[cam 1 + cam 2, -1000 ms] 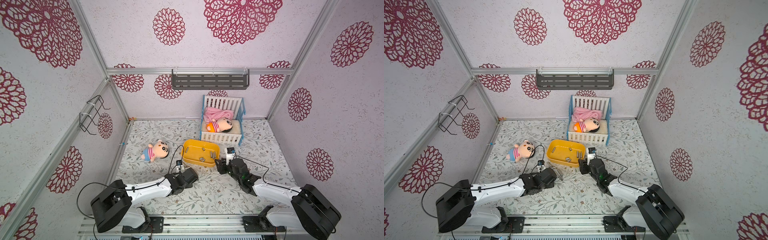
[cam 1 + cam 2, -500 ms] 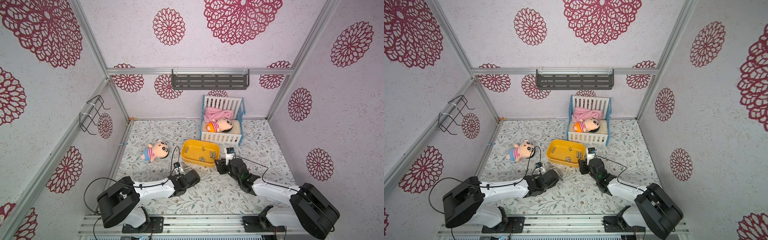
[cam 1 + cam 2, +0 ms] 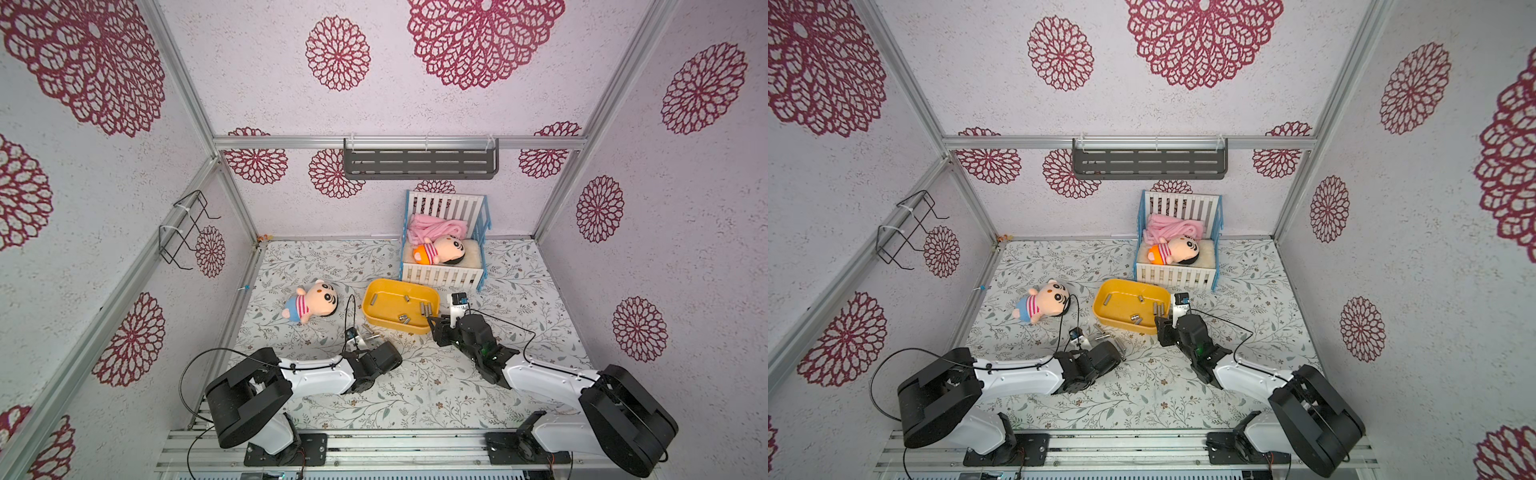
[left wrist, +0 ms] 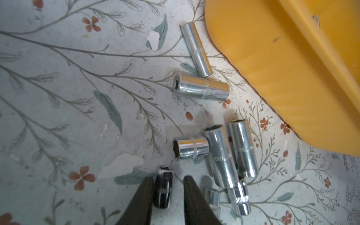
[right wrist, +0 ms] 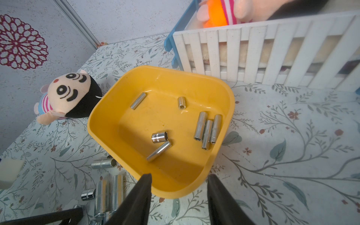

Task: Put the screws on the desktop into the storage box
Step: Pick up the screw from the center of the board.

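Several silver screws [image 4: 201, 87] lie on the leafy desktop [image 3: 415, 386], just in front of the yellow storage box [image 3: 392, 326]. My left gripper [image 4: 168, 179] is low over them. Its jaws stand narrowly apart around one short screw [image 4: 163, 187]; one finger touches it and a gap shows on the other side. My right gripper [image 5: 179, 176] hovers open at the box's near right corner with nothing held. Several more screws [image 5: 206, 130] lie inside the box.
A plush doll [image 3: 311, 301] lies left of the box. The white-and-blue crib [image 3: 440, 276], holding another doll, stands right behind the box. A grey shelf [image 3: 419, 164] hangs on the back wall and a wire rack [image 3: 185, 228] on the left wall.
My left jaws have drawn together around the short screw, and the left arm has stretched lower over the desktop. The right arm has not moved.
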You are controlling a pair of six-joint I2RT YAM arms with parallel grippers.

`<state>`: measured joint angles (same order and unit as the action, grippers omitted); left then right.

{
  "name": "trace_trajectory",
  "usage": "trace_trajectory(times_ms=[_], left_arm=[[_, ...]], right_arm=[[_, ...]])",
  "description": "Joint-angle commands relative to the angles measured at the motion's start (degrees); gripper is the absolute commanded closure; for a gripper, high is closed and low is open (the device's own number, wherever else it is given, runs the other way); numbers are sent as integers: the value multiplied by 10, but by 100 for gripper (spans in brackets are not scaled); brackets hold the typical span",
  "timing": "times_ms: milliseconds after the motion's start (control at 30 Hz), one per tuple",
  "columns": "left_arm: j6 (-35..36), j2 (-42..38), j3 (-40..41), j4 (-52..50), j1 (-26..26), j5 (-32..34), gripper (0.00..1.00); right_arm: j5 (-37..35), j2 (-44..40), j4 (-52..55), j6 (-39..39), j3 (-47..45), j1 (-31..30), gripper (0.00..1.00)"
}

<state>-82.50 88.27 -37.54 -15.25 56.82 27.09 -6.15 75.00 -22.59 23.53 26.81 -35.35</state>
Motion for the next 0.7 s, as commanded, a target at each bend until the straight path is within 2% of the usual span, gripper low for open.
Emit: trace_trajectory(times_ms=[0, 200, 667], left_arm=[[-2, 8, 1, 4, 4, 15, 69], [6, 7, 6, 0, 4, 19, 74], [66, -23, 23, -28, 6, 11, 77]], right_arm=[[-2, 2, -8, -10, 18, -2, 49], [0, 4, -6, -11, 19, -2, 49], [2, 11, -3, -13, 24, -4, 49]])
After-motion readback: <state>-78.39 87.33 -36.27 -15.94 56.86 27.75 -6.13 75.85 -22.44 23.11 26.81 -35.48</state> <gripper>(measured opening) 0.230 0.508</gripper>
